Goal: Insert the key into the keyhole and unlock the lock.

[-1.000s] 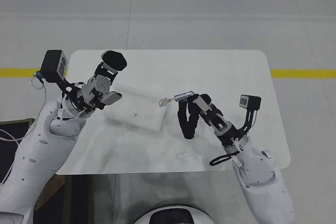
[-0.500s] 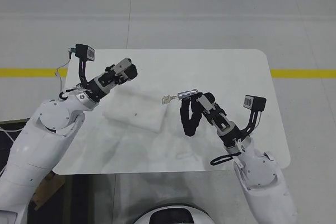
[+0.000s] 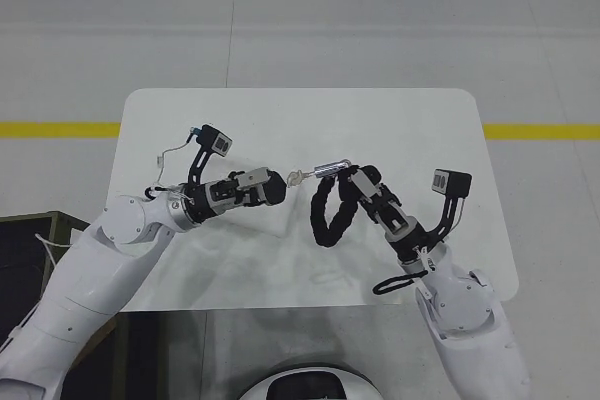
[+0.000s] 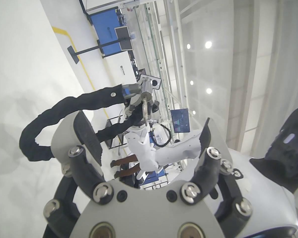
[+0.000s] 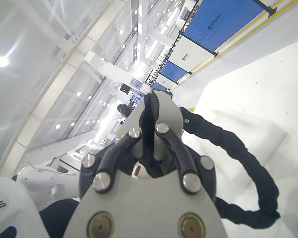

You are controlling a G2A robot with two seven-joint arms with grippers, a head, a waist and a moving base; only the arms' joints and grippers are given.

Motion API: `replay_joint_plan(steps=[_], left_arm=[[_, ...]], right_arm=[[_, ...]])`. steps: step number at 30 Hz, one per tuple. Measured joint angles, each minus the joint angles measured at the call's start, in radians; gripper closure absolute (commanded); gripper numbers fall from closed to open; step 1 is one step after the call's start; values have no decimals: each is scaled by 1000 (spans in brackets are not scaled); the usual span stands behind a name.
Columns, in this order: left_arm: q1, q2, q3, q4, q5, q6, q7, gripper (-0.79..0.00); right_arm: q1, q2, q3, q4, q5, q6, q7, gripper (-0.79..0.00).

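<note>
We hold the lock [image 3: 332,167] up off the bench [image 3: 410,120] in the right gripper [image 3: 358,183]. Its jaws are clamped shut on the black loop [image 5: 238,141], close to the silver barrel, and the rest of the loop hangs down in a curl toward the bench.

The key [image 3: 297,178] juts from the free end of the barrel and points toward the left gripper [image 3: 273,186]. From this we judge the first half of the task done, with the key in the keyhole, though we cannot tell how deep it sits.

The left gripper hovers just beside the key without touching it, its jaws spread wide and holding nothing. In the left wrist view the key sits a little way ahead, between the two fingertips, so the approach looks roughly lined up.

The unlocking itself is not yet done. We need to close the jaws on the head of the key, turn it while the right gripper keeps the barrel from twisting, and see the loop come free. Both ends of the loop appear joined at the barrel, so we take the lock as locked.
</note>
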Motion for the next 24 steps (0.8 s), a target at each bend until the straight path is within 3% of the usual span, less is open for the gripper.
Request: replay_joint_plan(steps=[17, 24], left_arm=[[1, -42, 4, 9, 7, -33, 0, -9], [4, -54, 0, 8, 43, -34, 9, 0]], right_arm=[[-13, 7, -6, -2, -11, -7, -7, 0], [-19, 10, -12, -3, -27, -13, -12, 0]])
